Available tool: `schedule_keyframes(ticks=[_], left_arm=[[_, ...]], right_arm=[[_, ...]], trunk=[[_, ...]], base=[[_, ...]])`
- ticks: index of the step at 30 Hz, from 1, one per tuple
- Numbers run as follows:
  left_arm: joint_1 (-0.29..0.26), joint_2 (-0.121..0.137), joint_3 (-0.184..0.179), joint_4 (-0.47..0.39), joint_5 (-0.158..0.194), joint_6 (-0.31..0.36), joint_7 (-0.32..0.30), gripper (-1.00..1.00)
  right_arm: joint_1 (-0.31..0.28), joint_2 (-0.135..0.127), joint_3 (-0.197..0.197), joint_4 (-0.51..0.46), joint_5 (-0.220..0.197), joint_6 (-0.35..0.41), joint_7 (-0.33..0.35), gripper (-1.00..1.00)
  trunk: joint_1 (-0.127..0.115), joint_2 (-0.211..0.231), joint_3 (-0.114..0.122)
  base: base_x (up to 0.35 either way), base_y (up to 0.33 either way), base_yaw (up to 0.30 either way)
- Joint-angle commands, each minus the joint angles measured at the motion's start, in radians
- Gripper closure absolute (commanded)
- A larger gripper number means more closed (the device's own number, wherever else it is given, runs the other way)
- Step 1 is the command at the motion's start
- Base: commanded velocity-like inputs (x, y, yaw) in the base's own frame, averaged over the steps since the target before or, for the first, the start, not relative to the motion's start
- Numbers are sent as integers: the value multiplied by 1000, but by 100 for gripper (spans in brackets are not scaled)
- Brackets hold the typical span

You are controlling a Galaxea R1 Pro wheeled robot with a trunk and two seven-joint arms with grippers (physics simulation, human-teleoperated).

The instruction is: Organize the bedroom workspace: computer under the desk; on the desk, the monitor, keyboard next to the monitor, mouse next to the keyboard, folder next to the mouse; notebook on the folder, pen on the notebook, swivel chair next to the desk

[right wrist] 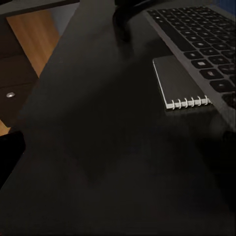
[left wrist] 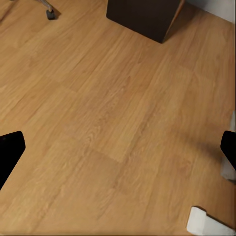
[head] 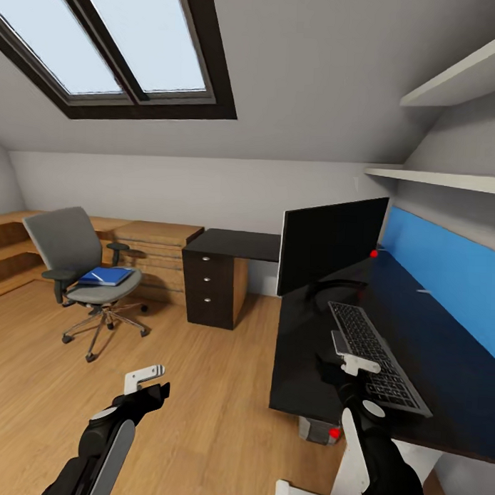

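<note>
On the large glossy black desk (head: 443, 354) stands the wide black monitor (head: 332, 243), with the slim dark-keyed keyboard (head: 376, 355) before it. The thin grey spiral-bound notebook (right wrist: 179, 82) lies half under the keyboard's edge. We judge it light and bendable, best taken at its free side. Our right gripper (head: 357, 363) hovers near; its jaws we cannot tell. Our left gripper (head: 148, 383) hangs released over the floor.

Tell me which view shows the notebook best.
The right wrist view: the notebook lies flat on the desk, spiral edge plain, partly under the keyboard. The head view shows it small beside the right claw.
</note>
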Motion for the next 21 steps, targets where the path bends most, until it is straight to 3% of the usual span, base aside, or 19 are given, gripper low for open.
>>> schedule_keyframes(ticks=[1, 7, 21], left_arm=[[-1, 0, 0, -2, 11, 3, 8, -100], [-1, 0, 0, -2, 11, 4, 6, -100], [-1, 0, 0, -2, 11, 3, 6, -100]], right_arm=[[-1, 0, 0, -1, -3, 5, -3, -100], [-1, 0, 0, -1, -3, 5, -3, -100], [-1, 0, 0, 0, -2, 5, -3, -100]], trunk=[[0, -1, -1], [0, -1, -1], [0, -1, -1]], base=[[-5, -295, 0], [-2, -197, 0], [0, -70, 0]])
